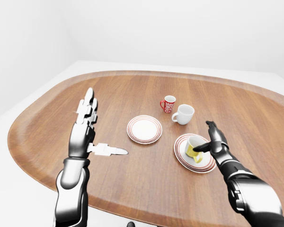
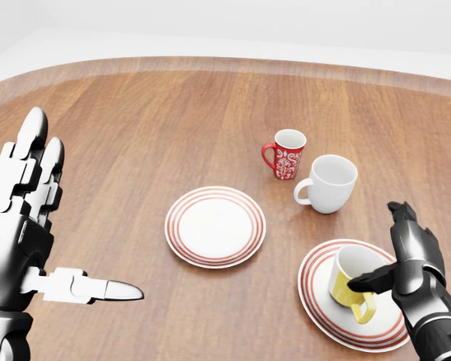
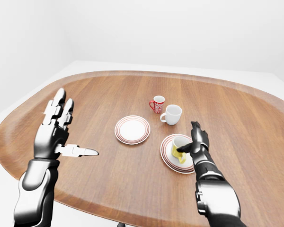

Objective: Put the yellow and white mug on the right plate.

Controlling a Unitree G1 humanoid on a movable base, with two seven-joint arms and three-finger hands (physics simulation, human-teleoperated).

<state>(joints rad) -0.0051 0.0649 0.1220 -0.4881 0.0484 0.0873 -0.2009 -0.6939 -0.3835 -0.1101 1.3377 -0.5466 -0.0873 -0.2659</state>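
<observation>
The yellow mug (image 2: 351, 283) sits on the right plate (image 2: 319, 308), tilted slightly, its white inside facing up and its handle toward the bottom right of the head view. The right hand (image 2: 410, 259) is just beside it on the right. Its fingers (image 2: 403, 219) are spread open and point up, away from the cup, while the thumb (image 2: 370, 282) reaches left and touches or nearly touches the mug's rim; whether there is contact cannot be told. The hand is open and does not close round the mug.

The left hand (image 2: 22, 226) hovers over the table (image 2: 150, 120) at the left edge of the head view, well apart from the crockery, open, with fingers straight up and thumb stretched out to the right.

The left plate (image 2: 215, 226) lies near the middle of the view, apart from the right plate. Above the right plate stand a white mug (image 2: 329, 183) and, just to its upper left, a red mug (image 2: 286, 154) with a white pattern; both are upright and close together.
</observation>
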